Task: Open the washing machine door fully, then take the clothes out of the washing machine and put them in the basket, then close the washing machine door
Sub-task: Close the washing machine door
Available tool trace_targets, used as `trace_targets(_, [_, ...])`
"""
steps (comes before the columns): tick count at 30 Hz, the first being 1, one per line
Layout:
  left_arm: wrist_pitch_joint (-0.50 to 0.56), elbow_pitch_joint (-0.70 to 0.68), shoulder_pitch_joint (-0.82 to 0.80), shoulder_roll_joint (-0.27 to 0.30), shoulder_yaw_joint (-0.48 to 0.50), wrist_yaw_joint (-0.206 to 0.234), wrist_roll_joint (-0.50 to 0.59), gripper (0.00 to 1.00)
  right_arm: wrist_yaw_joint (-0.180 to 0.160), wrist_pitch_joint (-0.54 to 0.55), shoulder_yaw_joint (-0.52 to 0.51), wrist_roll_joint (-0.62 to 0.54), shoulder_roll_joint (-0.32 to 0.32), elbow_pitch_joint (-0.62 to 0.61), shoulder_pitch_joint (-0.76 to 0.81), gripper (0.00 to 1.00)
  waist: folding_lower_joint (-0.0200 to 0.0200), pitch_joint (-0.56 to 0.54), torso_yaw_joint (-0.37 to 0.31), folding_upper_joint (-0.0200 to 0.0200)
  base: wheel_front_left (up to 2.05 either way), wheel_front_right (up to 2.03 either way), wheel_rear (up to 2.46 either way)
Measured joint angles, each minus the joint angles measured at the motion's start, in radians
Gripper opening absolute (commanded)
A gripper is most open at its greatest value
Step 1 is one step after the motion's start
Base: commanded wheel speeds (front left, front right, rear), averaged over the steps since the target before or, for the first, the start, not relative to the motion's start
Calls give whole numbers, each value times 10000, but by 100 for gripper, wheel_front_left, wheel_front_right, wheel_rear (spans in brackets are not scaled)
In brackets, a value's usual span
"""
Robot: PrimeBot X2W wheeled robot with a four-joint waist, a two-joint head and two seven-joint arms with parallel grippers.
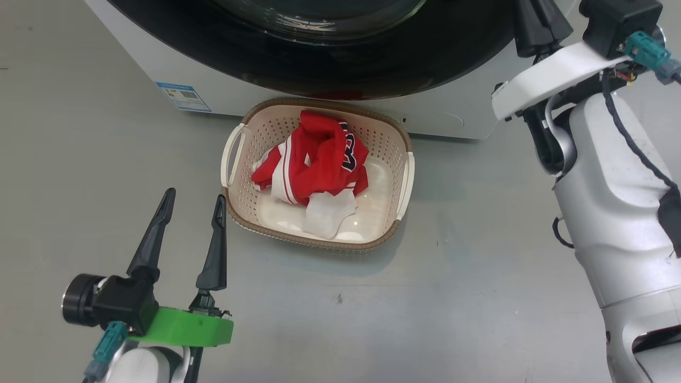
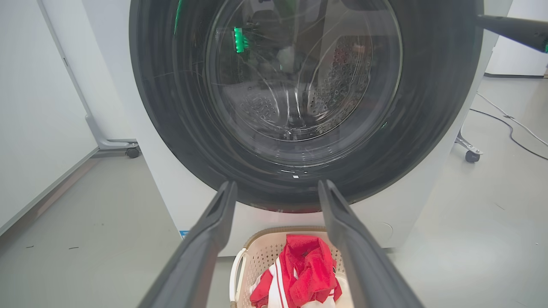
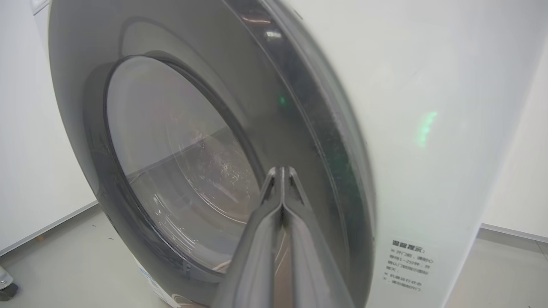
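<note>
The washing machine door (image 2: 299,85), with its black rim and glass bowl, lies flat against the white washing machine (image 2: 171,192). Below it on the floor stands the cream basket (image 1: 314,242). It holds the crumpled red jersey (image 1: 319,159) and a small white cloth (image 1: 330,213). My left gripper (image 1: 195,194) is open and empty, left of the basket and low. My right gripper (image 3: 281,170) is shut with nothing between its fingers, its tips at the black rim of the door (image 3: 171,149) near its right side. In the head view its fingers (image 1: 534,21) reach up past the top edge.
A blue label sticker (image 1: 183,97) marks the washer's lower left corner. My right arm (image 1: 612,213) stands to the right of the basket. A cable (image 2: 509,124) and a caster wheel (image 2: 472,156) lie on the floor right of the machine. A wheeled white panel (image 2: 132,152) stands to the left.
</note>
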Motion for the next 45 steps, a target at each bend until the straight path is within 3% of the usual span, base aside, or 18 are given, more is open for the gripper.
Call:
trace_targets(8, [-2, 54, 2, 8, 178, 8, 0, 100, 2, -130, 88, 63, 134, -385, 1228, 0, 0, -337, -307, 0, 0, 0, 0])
trace_targets(9, [-2, 59, 3, 10, 203, 10, 0, 100, 2, -130, 121, 52, 142, -443, 1368, 9, 0, -381, -348, 0, 0, 0, 0])
trace_targets(11, [-2, 67, 4, 15, 234, 10, 0, 100, 0, -157, 86, 59, 188, -554, 1654, 43, 0, -475, -430, 0, 0, 0, 0])
trace_targets(13, [-4, 77, 9, 17, 244, 10, 0, 100, -2, -157, 77, 59, 211, -652, 1939, 100, 0, -568, -511, 0, 0, 0, 0])
trace_targets(29, [-29, 196, 438, 201, 508, 117, 15, 100, -708, -159, -272, 58, 441, -2092, 4596, 100, 0, -1468, -1227, 0, 0, 0, 0])
trace_targets(38, [-29, 316, 866, 211, 598, 324, 13, 100, -811, -157, -211, 40, 510, -2711, 5858, 100, 0, -1948, -1624, 0, 0, 0, 0])
trace_targets(45, [29, 370, 1151, 211, 545, 336, 13, 100, -1083, -159, -374, -36, 525, -3081, 6776, 100, 0, -2325, -1853, 0, 0, 0, 0])
